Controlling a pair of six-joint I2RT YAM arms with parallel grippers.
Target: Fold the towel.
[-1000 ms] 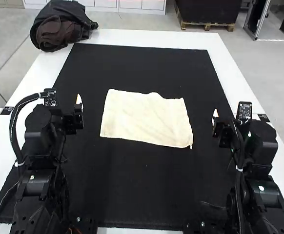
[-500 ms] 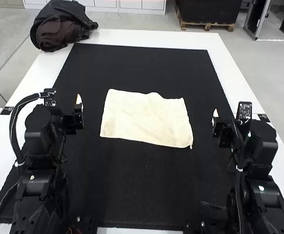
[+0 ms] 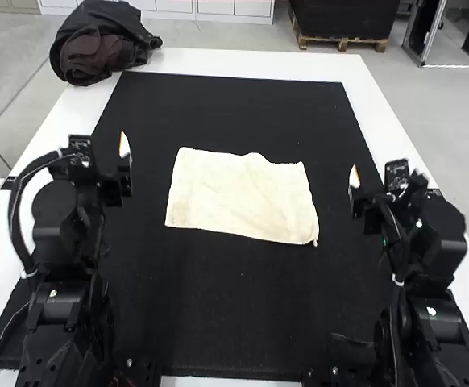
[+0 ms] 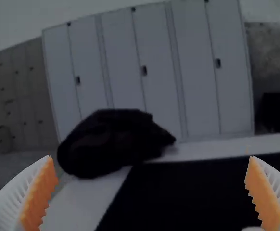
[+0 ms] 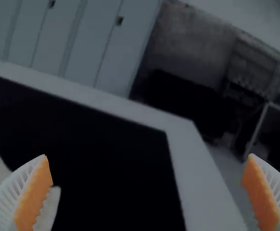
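High view tells us the change: both grippers have gone a bit forward and up since the earlier frames, the left one also slightly outward, and the wrist of the right arm [image 3: 432, 242] has tilted. The towel [image 3: 242, 197] has kept its pos. and shape. For the task this means, we think, only a start of the approach; no fold of this step is made yet.

The towel lies spread on the black mat [image 3: 218, 314], approx. in the middle btw. the two arms, w/ a small bump on its far edge and light wrinkles. If it is one layer or already doubled, we cannot tell.

In the left wrist view, the left gripper [image 4: 150, 159] has its fingers wide apart, w/ nothing btw. the orange pads. In the right wrist view, the right gripper [image 5: 148, 156] is likewise wide apart and has hold of nothing. Both stand at the sides of the towel, well apart from it. Next, we judge, they must come down and inward to take two corners of one edge; the cloth is soft, so a pinch too high may miss it, or an uneven pull may skew the fold.

Re. containers: the dark bundle [image 3: 97, 44] at the far left corner of the white table [image 3: 367, 97] may be a bag, but we cannot tell for sure, nor what is in it.
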